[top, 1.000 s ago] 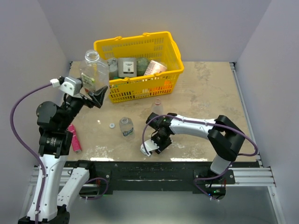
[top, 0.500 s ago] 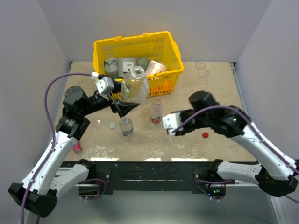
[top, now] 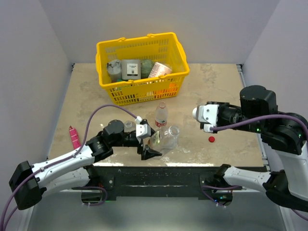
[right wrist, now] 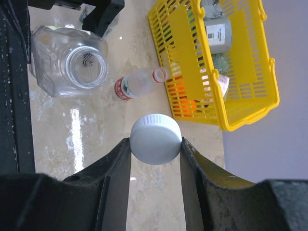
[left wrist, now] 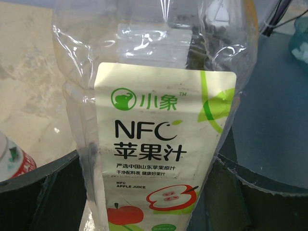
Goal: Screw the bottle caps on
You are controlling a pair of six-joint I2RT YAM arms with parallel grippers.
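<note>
My left gripper (top: pixel 153 142) is shut on the large clear bottle (top: pixel 168 137), held tilted low near the table's front, its open mouth facing right. In the left wrist view its apple-juice label (left wrist: pixel 159 144) fills the frame between my fingers (left wrist: pixel 38 192). My right gripper (top: pixel 199 117) is shut on a white cap (right wrist: pixel 155 138), held above the table to the right of the bottle (right wrist: pixel 72 62). The slim red-labelled bottle (top: pixel 161 115) stands uncapped behind it. The short bottle (top: pixel 128 125) is partly hidden by the left arm. The red cap (top: pixel 211 139) lies on the table. The other white cap is hidden.
A yellow basket (top: pixel 144 48) of jars and packets stands at the back; it also shows in the right wrist view (right wrist: pixel 250 96). A pink tube (top: pixel 74 137) lies at the left. The left arm stretches along the front edge.
My left arm has brought the large bottle from up near the basket down to the front middle. My right gripper has moved right and away from the slim bottle.
</note>
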